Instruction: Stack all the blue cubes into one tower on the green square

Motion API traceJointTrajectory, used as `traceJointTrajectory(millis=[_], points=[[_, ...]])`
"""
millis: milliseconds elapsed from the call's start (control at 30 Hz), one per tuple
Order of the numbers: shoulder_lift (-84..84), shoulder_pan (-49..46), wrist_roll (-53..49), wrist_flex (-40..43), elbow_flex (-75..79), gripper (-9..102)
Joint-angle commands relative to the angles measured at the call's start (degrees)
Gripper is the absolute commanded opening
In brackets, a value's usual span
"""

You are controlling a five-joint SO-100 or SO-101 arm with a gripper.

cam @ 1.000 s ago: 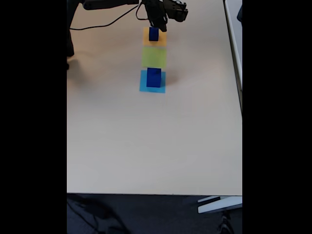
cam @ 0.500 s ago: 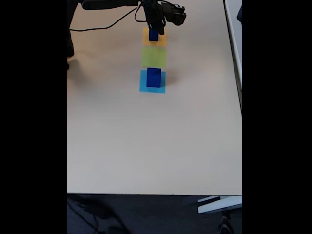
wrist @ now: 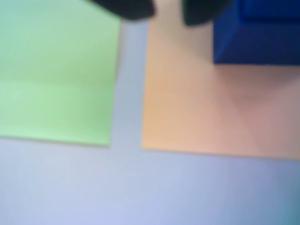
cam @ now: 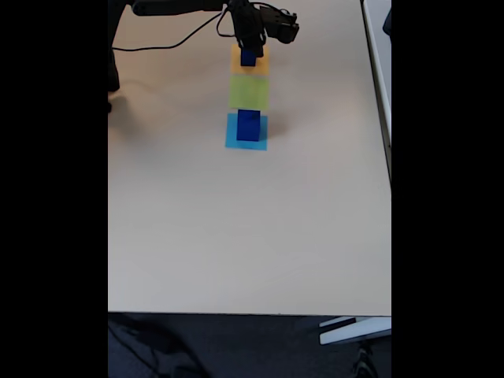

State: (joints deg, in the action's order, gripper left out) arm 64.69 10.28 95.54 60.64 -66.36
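In the fixed view a small blue cube (cam: pixel 249 57) sits on an orange square (cam: pixel 260 63) at the top. The green square (cam: pixel 249 92) lies bare just below it. Further down, a larger blue cube (cam: pixel 248 124) rests on a light-blue square (cam: pixel 235 138). My gripper (cam: pixel 250 46) hangs right over the small cube and hides its far edge. In the wrist view the gripper (wrist: pixel 166 9) is shut, with two dark fingertips (wrist: pixel 126 7) and nothing between them. There the blue cube (wrist: pixel 258 33) lies just right of them on the orange square (wrist: pixel 201 112), and the green square (wrist: pixel 56 70) is at the left.
The beige table (cam: pixel 236 228) stretches wide below the squares. A black cable (cam: pixel 169 38) and the arm's base (cam: pixel 114 55) sit at the upper left. The table's right edge (cam: pixel 389 157) runs down the side, with another surface beyond it.
The gripper has shifted slightly left and closer onto the small cube on the orange square. Neither cube nor any square has moved.
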Motion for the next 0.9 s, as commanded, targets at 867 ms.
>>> traceJointTrajectory(millis=[867], points=[[16.1,-15.7,-17.3,-0.1,-5.6,0]])
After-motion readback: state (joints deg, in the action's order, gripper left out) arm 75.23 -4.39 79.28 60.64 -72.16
